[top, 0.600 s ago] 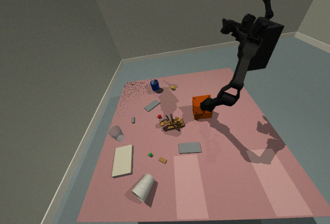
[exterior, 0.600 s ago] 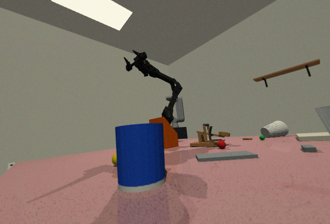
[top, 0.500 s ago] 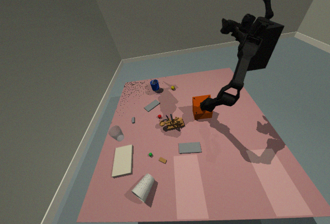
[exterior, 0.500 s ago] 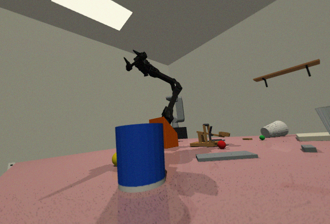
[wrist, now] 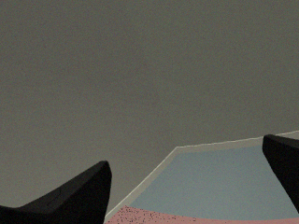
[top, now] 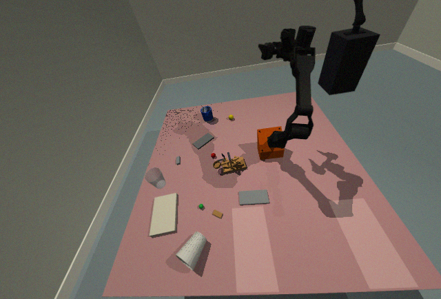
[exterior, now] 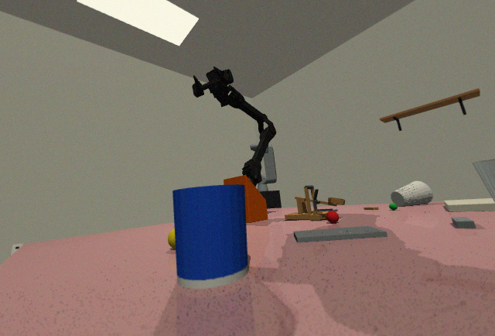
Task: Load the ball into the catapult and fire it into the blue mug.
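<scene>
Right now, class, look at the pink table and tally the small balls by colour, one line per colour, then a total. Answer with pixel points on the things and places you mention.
Red ball (top: 213,155) (exterior: 332,217): 1
Yellow ball (top: 231,116) (exterior: 172,238): 1
Green ball (top: 201,206) (exterior: 393,207): 1
Total: 3

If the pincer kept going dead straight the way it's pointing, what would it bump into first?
Probably the bare wall; no object stands between the pincer's fingers in the wrist view, though depth is unclear.
</scene>
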Robot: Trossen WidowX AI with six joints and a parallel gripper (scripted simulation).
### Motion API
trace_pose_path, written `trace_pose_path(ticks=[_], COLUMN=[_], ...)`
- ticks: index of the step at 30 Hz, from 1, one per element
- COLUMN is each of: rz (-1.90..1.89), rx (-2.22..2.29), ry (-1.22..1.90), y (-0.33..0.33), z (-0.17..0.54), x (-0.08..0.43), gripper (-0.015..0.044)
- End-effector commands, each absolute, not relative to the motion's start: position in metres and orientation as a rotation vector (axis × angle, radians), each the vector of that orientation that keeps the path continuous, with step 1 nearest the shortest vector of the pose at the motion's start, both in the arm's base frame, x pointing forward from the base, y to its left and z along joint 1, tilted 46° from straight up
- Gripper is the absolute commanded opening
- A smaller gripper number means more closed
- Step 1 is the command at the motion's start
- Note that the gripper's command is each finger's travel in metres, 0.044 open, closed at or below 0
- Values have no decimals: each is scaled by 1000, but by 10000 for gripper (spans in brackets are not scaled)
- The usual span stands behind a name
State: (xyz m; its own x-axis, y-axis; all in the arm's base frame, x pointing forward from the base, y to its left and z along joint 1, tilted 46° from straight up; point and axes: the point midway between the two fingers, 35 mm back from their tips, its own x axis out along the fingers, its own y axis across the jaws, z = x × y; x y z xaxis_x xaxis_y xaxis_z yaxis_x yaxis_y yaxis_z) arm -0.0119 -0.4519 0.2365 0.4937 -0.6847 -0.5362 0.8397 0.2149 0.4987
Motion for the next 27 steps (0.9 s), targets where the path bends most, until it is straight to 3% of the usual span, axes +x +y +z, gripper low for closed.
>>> trace_pose_path(ticks=[1,13,27], rz=[-957,-627,-291], rx=[853,855,835], ry=[323,579,850], y=[-438,-373,-271], z=[215,170,128], x=[36,148,229], gripper=[440,440,440])
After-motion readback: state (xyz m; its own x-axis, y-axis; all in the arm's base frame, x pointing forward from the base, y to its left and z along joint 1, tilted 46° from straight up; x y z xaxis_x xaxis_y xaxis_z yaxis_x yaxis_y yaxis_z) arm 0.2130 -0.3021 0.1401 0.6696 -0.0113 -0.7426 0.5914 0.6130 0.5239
